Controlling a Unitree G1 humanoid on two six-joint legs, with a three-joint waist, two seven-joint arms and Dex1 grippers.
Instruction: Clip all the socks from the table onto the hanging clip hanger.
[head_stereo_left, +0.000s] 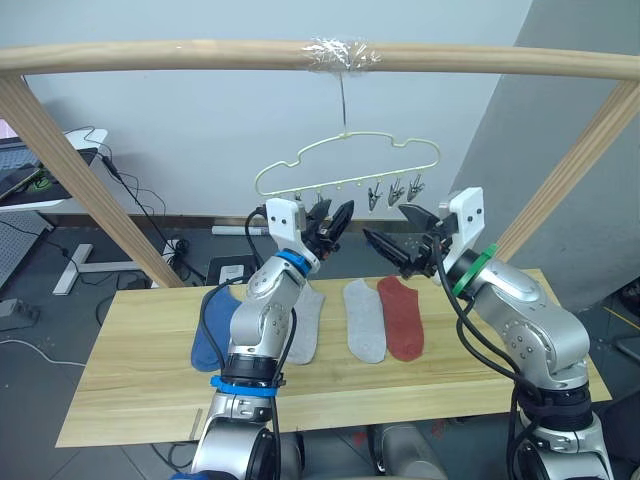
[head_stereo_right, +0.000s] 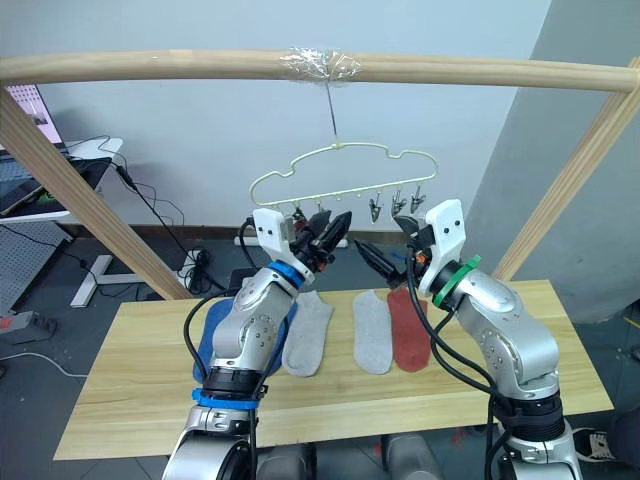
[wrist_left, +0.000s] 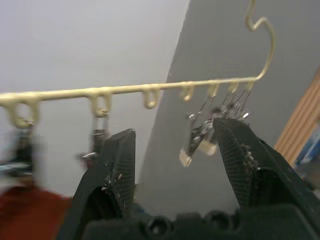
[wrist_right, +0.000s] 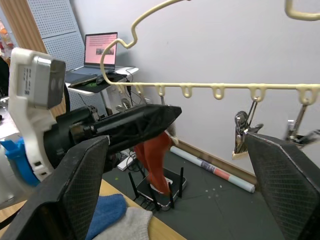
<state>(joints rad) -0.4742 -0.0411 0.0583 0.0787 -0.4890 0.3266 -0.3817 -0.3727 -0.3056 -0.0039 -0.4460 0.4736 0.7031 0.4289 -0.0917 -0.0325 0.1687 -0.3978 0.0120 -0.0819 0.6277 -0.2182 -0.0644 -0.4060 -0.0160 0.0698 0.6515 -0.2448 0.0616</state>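
left eye view: pincers (head_stereo_left: 330, 228) beneath clip hanger (head_stereo_left: 345, 165)

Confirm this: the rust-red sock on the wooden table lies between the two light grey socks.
Wrong. The rust-red knit sock lies on the light wooden table right of both light grey knit socks, not between them, as the left eye view shows.
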